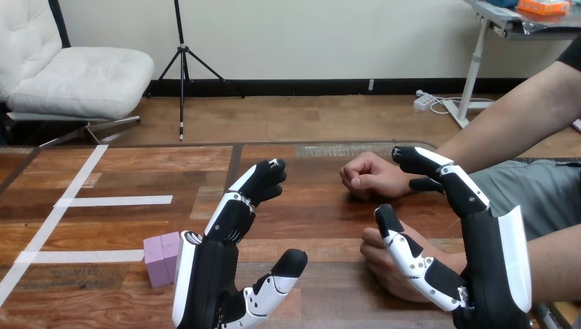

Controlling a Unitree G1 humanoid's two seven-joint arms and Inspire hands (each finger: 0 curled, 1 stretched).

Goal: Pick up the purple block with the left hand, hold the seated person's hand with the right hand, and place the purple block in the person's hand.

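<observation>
Head view: the left hand stands over the near part of the wooden table. Its fingers reach forward, loosely spread and only a little bent, and its thumb points to the right. It holds nothing. The purple block lies on the table just beside this hand, at its left. The hand's white shell covers the block's right edge, and I cannot tell whether the two are touching.

The right hand is also spread, with its fingers clearly bent and pointing up and to the left. Their tips are near the person's farther hand, which rests as a loose fist on the table. The right thumb lies in front of the person's nearer hand; whether it presses that hand I cannot tell.

White tape stripes cross the table at the left, well apart from both hands.
</observation>
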